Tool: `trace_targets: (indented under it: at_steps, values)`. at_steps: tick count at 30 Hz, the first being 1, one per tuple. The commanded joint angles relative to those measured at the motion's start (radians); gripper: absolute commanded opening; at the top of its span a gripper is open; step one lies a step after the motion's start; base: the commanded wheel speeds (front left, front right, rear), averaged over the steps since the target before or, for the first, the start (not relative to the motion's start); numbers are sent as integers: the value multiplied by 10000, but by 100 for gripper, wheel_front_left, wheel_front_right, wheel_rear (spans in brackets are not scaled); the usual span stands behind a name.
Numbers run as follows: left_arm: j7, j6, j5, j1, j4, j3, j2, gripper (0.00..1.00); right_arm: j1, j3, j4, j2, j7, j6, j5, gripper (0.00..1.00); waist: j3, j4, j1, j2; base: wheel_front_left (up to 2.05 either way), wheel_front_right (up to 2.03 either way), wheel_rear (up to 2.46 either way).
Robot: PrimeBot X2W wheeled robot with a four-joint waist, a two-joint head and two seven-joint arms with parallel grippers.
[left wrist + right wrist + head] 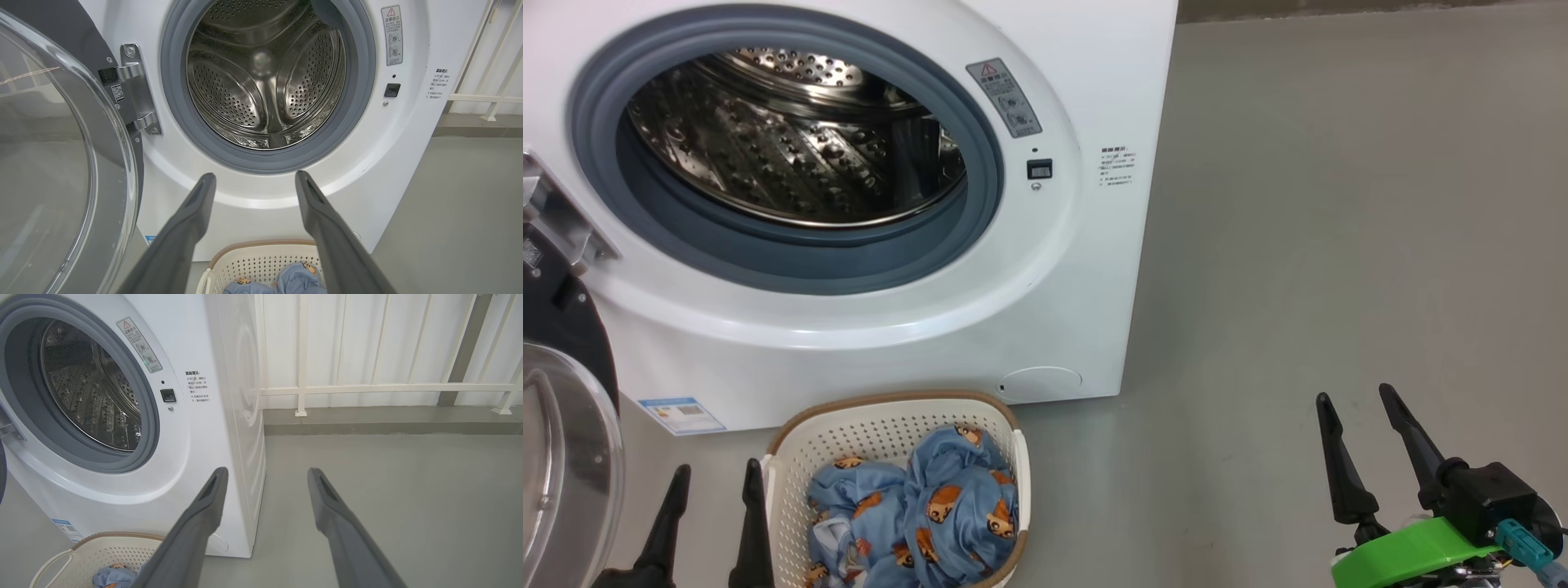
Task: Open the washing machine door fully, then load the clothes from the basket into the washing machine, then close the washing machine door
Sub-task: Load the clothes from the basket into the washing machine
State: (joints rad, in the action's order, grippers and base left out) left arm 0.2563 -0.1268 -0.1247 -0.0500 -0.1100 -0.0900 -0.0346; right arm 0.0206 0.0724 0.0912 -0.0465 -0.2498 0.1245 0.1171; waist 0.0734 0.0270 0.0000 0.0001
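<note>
The white washing machine [1086, 73] stands with its steel drum [792, 139] exposed. Its door [564, 457] is swung out to the left on a metal hinge [132, 87], glass bowl facing out. On the floor in front sits the cream basket [890, 425], holding the light blue bear-print clothes [931, 506]. My left gripper [716, 474] is open just left of the basket, nothing between its fingers. My right gripper [1356, 396] is open over bare floor far to the right. The left wrist view looks straight into the drum [265, 77] past the open left gripper [253, 177].
Grey floor [1339, 245] stretches to the right of the machine. A white railing [367, 388] and a low kerb run behind it. The open door takes up the space at the left, close to my left gripper.
</note>
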Motion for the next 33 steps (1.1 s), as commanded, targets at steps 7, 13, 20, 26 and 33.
trace_targets:
  at_steps: [7,13,20,26,33]
  values:
    - [55,-21,-215,527,32,-133,-156,100,412,-296,-230,-37,-120,62,22,100,414,-77,0,-1,0,0,0]
    - [55,-29,-315,732,-194,39,-156,100,588,-292,-225,-37,-120,62,98,100,1003,-191,0,-1,0,0,0]
    - [55,-35,-446,1232,-586,242,-156,100,909,-385,-158,-37,-120,62,256,100,2053,-409,0,-1,0,0,0]
    - [55,-36,-529,1747,-914,596,-163,100,1202,-492,-140,-37,-120,62,282,100,2884,-577,0,-1,0,0,0]
    - [55,-37,-754,2641,-1711,1033,-407,100,1664,-614,-215,-37,-120,62,344,100,4019,-910,0,-1,0,0,0]
